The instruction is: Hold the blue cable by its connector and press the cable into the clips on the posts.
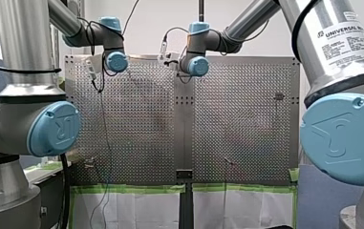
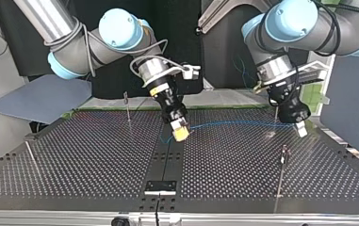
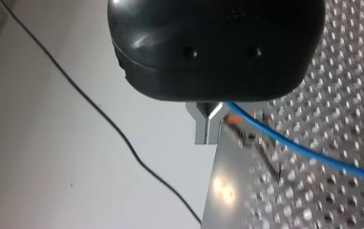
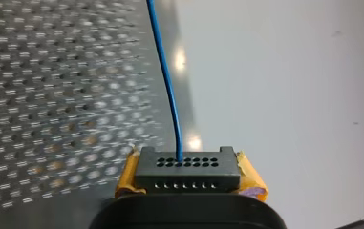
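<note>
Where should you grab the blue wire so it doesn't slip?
By the black connector at its end, from behind, opposite where the cable comes out. Its flat sides suit the pads; the cable itself is thin and round. My right gripper holds it so.

Post clip (image 2: 284,149): tiny, indistinct.
</note>
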